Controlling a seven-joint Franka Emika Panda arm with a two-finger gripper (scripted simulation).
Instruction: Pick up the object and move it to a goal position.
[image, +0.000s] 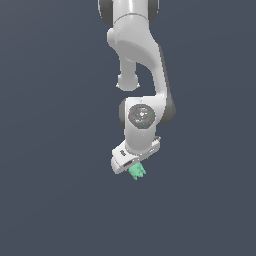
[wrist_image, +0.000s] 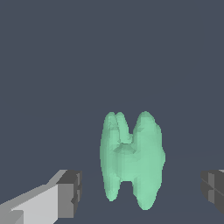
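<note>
A plain dark slate-blue surface (image: 55, 200) carries the mint-green object (image: 137, 171)

One white robot arm (image: 142, 60), one tool (image: 131, 167) with two fingers (wrist_image: 70, 192), one mint-green object (wrist_image: 131, 159)

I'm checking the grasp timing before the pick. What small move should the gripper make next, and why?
Probably lower the open gripper further toward the mint-green object. In the wrist view the object sits between the two fingers, with a clear gap on each side, so nothing grips it yet. The exterior view shows it partly under the hand, with the fingertips hidden; whether they reach low enough is hard to tell.
</note>
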